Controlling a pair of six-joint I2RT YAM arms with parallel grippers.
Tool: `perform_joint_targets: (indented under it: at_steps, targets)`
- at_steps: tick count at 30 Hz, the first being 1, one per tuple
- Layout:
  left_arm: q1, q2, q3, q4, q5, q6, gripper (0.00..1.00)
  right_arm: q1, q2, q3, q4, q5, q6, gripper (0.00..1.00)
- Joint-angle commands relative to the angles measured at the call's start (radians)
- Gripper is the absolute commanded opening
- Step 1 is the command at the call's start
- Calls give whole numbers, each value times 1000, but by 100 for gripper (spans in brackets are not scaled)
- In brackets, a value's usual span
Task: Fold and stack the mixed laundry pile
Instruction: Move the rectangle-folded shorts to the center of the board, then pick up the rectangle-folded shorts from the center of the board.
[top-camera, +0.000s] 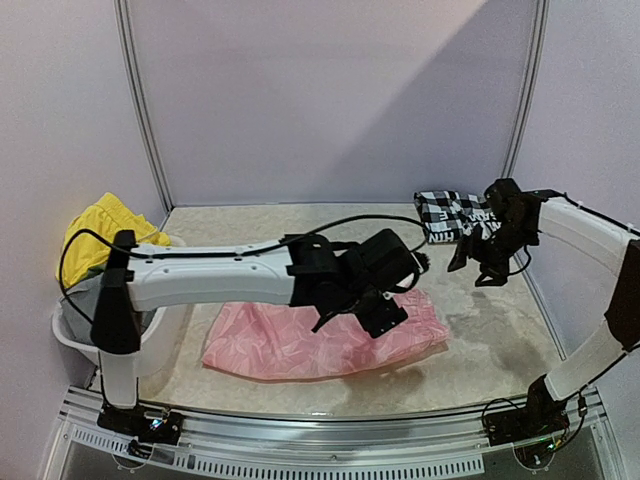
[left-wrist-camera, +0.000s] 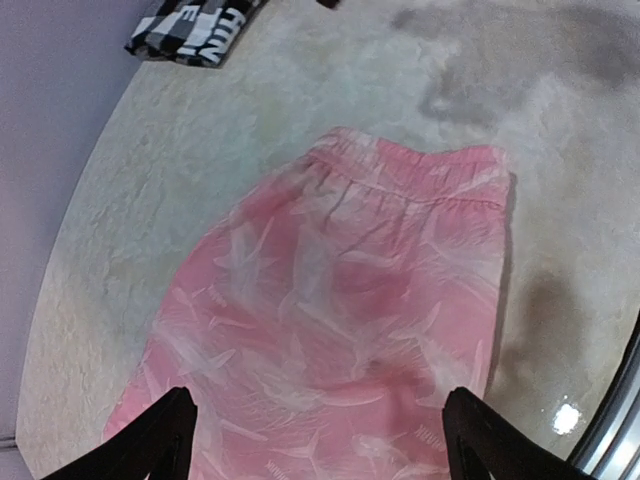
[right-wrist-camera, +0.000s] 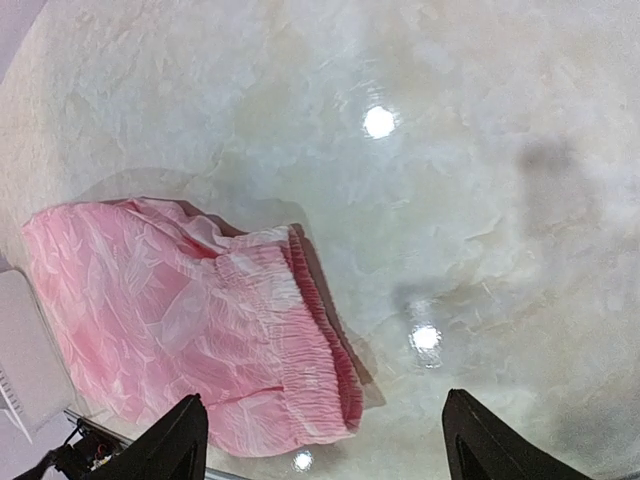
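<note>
The pink garment (top-camera: 322, 342) lies spread flat near the middle of the near edge, its gathered waistband towards the right edge. The left gripper (left-wrist-camera: 316, 396) hangs directly over it, jaws wide apart and holding nothing; its fingers do not touch the cloth. Further right, the right gripper (right-wrist-camera: 323, 398) hovers over bare tabletop (right-wrist-camera: 470, 200), also spread wide and empty, with the pink waistband off to its left. Beyond it, towards the far right corner, the black-and-white checked shirt (top-camera: 450, 214) sits as a compact bundle, its right end hidden behind the right arm's wrist. At the left edge, the yellow garment (top-camera: 104, 224) is heaped in the white basket (top-camera: 68, 335), which the left arm partly covers.
</note>
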Motion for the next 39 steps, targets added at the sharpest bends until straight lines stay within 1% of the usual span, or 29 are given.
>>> perform_joint_targets:
  at_steps: [1, 4, 8, 14, 22, 25, 28, 35, 37, 39]
  targets:
    - [-44, 166, 151, -29, 84, 118, 85, -51, -92, -33, -100, 26, -21, 82]
    - [-46, 278, 303, -75, 93, 125, 79, -58, -159, -91, -111, 23, -14, 83]
    - [-55, 379, 418, -78, 120, 146, 78, -59, -251, -177, -116, 12, 19, 83]
    - [-63, 474, 482, -36, 115, 171, 77, -60, -363, -254, -152, 25, 58, 84]
    - [-57, 575, 506, -2, 88, 173, 73, -59, -431, -239, -201, 46, 96, 86]
    - [-57, 595, 482, 29, 84, 184, 67, -60, -429, -221, -213, 50, 104, 86]
    - [-59, 604, 445, 61, 49, 198, 58, -59, -425, -206, -221, 52, 107, 87]
    - [-57, 596, 344, 131, -12, 238, 45, -59, -406, -185, -229, 49, 121, 88]
    - [-56, 592, 317, 148, -7, 244, 39, -60, -403, -181, -229, 44, 129, 88]
    - [-56, 583, 302, 162, 5, 257, 28, -59, -401, -181, -222, 37, 137, 88]
